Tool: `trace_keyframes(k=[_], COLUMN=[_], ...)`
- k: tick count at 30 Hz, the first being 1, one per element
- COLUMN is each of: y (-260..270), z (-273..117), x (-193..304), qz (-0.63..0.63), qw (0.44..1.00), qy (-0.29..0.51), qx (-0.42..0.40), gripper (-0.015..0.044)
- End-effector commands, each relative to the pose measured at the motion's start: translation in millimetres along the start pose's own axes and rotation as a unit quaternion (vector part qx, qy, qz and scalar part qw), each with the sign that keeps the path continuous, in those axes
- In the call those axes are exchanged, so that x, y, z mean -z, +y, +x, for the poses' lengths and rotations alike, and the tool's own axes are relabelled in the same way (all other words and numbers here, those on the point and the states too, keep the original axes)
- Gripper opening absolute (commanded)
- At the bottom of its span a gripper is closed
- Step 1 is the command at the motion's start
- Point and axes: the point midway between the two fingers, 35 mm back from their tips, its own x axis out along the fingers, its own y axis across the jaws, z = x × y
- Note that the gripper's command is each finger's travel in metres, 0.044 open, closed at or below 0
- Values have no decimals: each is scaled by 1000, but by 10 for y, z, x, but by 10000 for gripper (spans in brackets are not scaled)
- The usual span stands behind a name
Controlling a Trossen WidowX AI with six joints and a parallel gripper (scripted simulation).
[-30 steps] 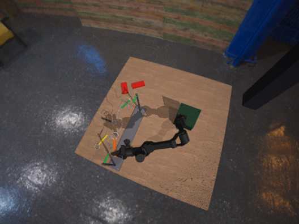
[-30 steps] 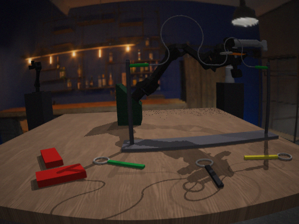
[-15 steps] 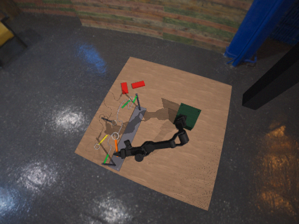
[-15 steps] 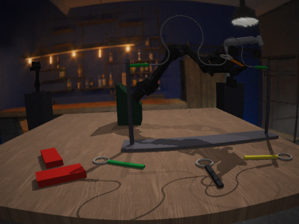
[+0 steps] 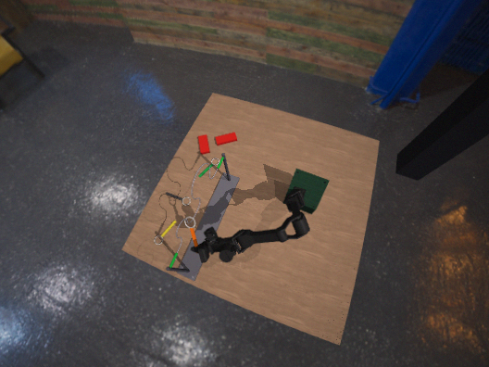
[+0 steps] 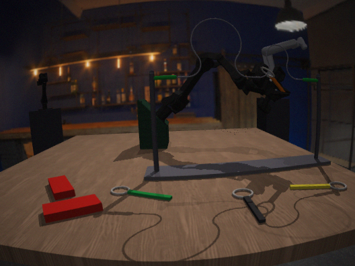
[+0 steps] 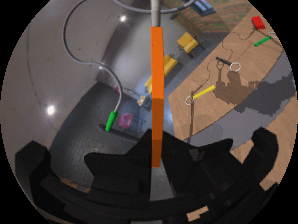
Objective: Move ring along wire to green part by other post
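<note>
The ring (image 5: 190, 218) (image 6: 264, 68) is up at the thin grey part of the wire (image 5: 193, 183) (image 6: 241, 43) (image 7: 64, 37), between the two green parts; whether it touches the wire, I cannot tell. From the exterior view, its orange handle (image 5: 194, 236) (image 6: 278, 84) (image 7: 157, 95) slopes down toward four o'clock, and the gripper (image 5: 196, 248) (image 6: 283, 93) (image 7: 153, 131) is clamped on the handle's far end. In that view one green part (image 6: 165, 77) lies at nine o'clock from the ring, beside its post (image 6: 153, 124), and the other green part (image 6: 310, 80) (image 7: 111, 121) at three o'clock, beside the second post (image 6: 318, 117). Both posts rise from a grey base (image 5: 193, 273) (image 6: 191, 171). On the table (image 5: 296, 287) (image 6: 84, 242), the yellow-handled ring (image 5: 169, 229) (image 6: 310, 186) (image 7: 204, 92) lies at about five o'clock from the held ring, the black-handled one (image 6: 254, 209) (image 7: 224, 61) near six, the green-handled one (image 6: 149, 195) (image 7: 262, 41) toward eight, and two red blocks (image 6: 72, 208) farther out at eight.
</note>
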Motion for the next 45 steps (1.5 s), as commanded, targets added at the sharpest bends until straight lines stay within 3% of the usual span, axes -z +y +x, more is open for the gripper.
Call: trace_keyframes(k=[1, 27, 45], y=[-140, -922, -1192], z=[-21, -285, -477], x=[-2, -295, -577], qz=[-39, -291, -385], qw=[999, 941, 895], qy=[7, 40, 51], qx=[23, 166, 219], gripper=[-150, -150, -150])
